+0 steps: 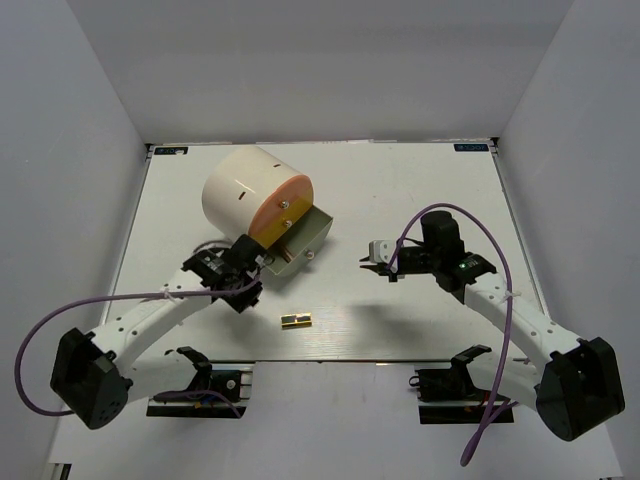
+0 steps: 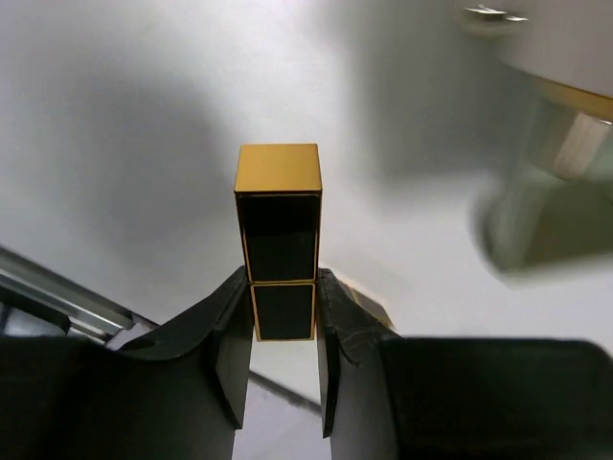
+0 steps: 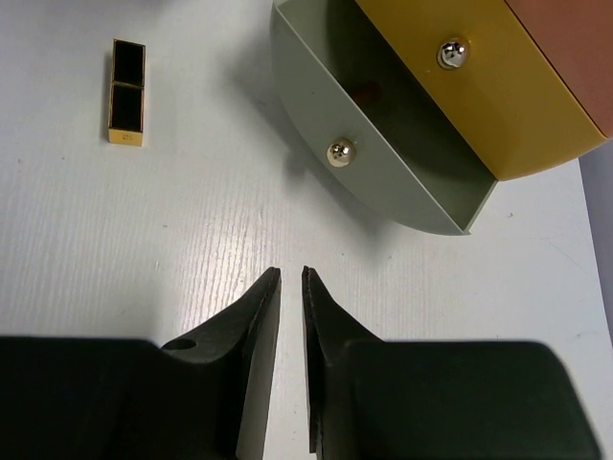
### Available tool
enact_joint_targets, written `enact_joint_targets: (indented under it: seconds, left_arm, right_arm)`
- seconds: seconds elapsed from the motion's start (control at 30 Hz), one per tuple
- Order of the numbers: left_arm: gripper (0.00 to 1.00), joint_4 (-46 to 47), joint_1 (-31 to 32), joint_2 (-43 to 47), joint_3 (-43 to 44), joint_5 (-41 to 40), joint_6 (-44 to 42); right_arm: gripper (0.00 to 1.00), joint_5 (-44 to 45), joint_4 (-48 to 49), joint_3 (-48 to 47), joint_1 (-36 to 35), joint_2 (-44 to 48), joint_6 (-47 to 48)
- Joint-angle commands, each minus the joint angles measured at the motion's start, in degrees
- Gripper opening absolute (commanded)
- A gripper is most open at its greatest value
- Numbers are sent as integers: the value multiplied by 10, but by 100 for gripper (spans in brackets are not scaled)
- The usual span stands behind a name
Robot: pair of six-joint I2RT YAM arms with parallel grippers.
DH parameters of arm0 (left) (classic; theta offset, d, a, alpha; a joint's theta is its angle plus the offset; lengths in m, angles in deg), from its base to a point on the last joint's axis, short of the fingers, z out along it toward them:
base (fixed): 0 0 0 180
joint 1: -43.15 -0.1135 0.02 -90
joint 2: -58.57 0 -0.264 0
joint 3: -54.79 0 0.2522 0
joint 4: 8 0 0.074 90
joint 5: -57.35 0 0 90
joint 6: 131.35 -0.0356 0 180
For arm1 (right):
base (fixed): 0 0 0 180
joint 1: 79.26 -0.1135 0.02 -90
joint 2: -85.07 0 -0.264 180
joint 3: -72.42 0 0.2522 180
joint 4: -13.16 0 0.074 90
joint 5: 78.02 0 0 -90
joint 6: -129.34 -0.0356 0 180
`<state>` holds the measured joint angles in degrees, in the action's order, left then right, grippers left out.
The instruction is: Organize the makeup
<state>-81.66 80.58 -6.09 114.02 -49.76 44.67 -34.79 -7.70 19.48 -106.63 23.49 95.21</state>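
My left gripper [image 2: 283, 287] is shut on a gold-and-black case [image 2: 278, 201], which sticks out past the fingertips above the table. In the top view that gripper [image 1: 256, 272] sits just in front of the open drawer. A second gold-and-black case [image 1: 295, 320] lies flat on the table near the front edge and also shows in the right wrist view as the case [image 3: 126, 91]. My right gripper [image 3: 288, 276] hovers over bare table right of the drawer, jaws nearly together with nothing between them. Some other makeup is in the open drawer.
A big cream cylinder [image 1: 245, 190] with an orange face lies at the back left. Its sage-green drawer [image 3: 383, 172] is pulled open beneath a yellow drawer front [image 3: 479, 86]; something small and reddish shows dimly inside. Grey walls surround the table [image 1: 400, 200].
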Motion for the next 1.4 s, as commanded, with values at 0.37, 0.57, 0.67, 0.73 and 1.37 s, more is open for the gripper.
enact_joint_targets:
  seconds: [0.37,0.57,0.67,0.73,1.37]
  left_arm:
    - [0,160,5,121,105,141,-588]
    - [1,251,5,101,116,198,-721]
    - [2,262,5,63,135,187,-770]
    - [3,261,5,19,145,157,-792]
    - [49,320,5,-101,141,26,-819]
  right_arm:
    - [21,-9,14,9,5,17,-1]
    - [21,-7,15,12,6,21,-1]
    - [21,-5,15,11,7,23,-1]
    - [21,-3,13,11,9,23,-1]
    - [37,-3,24,23,18,29,-9]
